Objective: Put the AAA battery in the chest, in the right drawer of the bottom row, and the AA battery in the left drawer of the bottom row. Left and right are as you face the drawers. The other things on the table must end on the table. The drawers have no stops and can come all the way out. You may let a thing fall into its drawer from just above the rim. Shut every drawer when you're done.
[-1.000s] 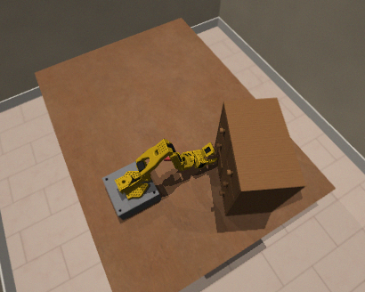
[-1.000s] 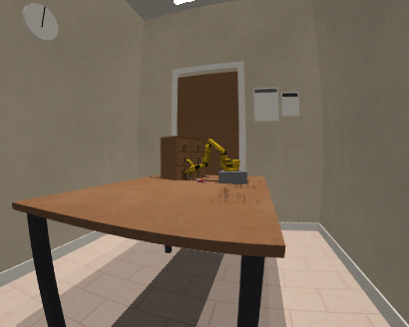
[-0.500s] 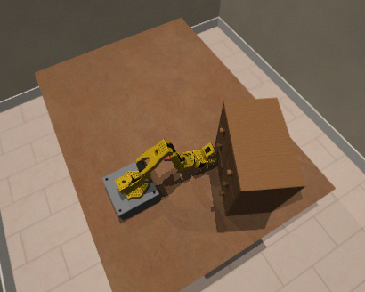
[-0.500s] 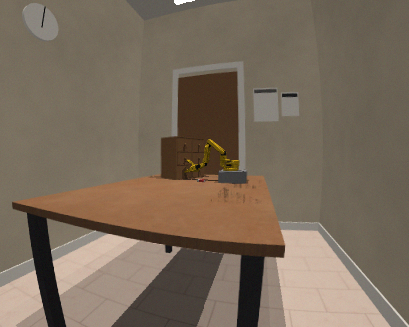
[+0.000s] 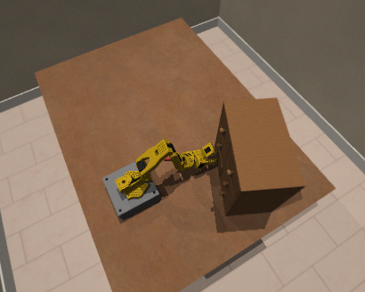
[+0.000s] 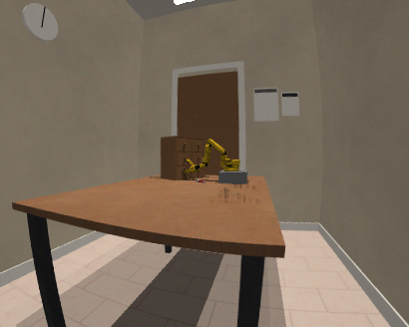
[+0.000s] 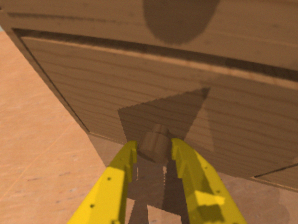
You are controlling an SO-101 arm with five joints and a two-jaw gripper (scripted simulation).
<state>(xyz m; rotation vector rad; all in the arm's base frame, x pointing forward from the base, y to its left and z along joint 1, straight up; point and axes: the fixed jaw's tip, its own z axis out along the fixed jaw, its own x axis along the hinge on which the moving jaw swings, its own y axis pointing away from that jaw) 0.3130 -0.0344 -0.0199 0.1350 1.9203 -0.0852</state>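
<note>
The wooden chest (image 5: 255,151) stands on the table with its drawer fronts facing my arm. My gripper (image 7: 152,150) is low at the bottom row and is shut on a small wooden drawer knob (image 7: 155,141). That drawer front (image 7: 150,100) runs to the chest's left corner in the wrist view and looks flush with the chest. The gripper also shows in the overhead view (image 5: 211,158) and in the side view (image 6: 188,166). I cannot make out either battery in any view.
A small red thing (image 5: 168,157) lies on the table under my arm, also seen in the side view (image 6: 202,181). My grey base (image 5: 131,196) sits left of the chest. Other knobs (image 5: 220,130) dot the chest front.
</note>
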